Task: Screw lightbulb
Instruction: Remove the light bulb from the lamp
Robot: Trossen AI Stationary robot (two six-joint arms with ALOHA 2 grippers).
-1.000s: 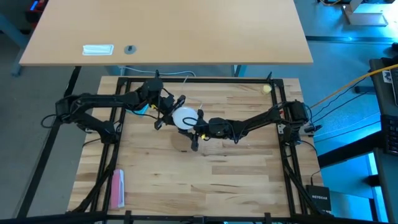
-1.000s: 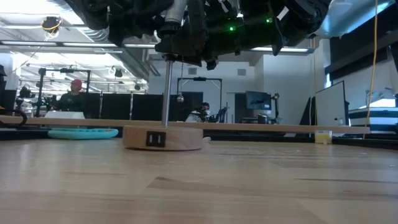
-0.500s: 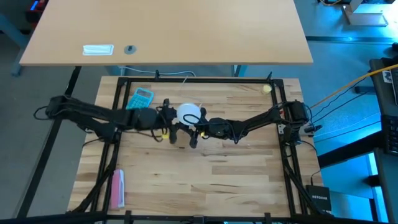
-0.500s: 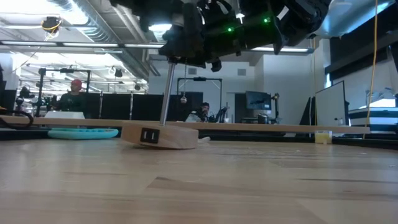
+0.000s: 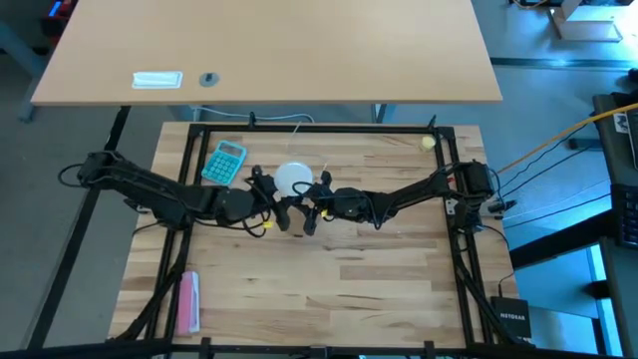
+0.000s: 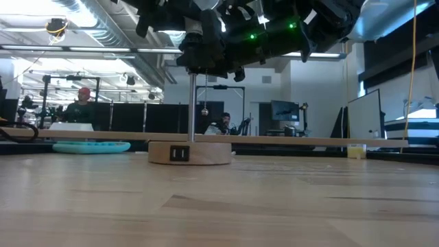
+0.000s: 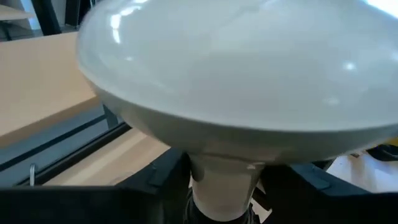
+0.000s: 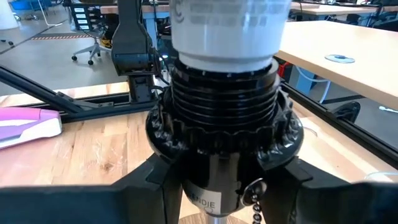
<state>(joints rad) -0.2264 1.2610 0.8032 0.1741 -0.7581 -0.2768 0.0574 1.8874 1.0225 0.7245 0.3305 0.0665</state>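
Observation:
The lightbulb is white with a broad dome. Its neck sits in the black ribbed socket of a small lamp. The socket tops a metal pole that rises from a round wooden base lying flat on the table. My left gripper reaches in level from the table's left, with its fingers close on either side of the bulb's neck. My right gripper comes in level from the right and is shut on the socket. My left gripper has a finger on each side of the bulb's neck, just under the dome. I cannot tell whether they touch it. My right gripper pinches the black socket's lower part between its two fingers, level from the table's right. The lamp stands upright with its base on the table.
A teal calculator lies at the far left of the table. A small yellowish ball is at the far right corner, and a pink object lies near the front left. Black frame rails border the table.
My left gripper has turned mostly in place and now lies level at the bulb's left. Half a second ago the lamp's base was tipped up on one side. It now lies flat again, slightly shifted.

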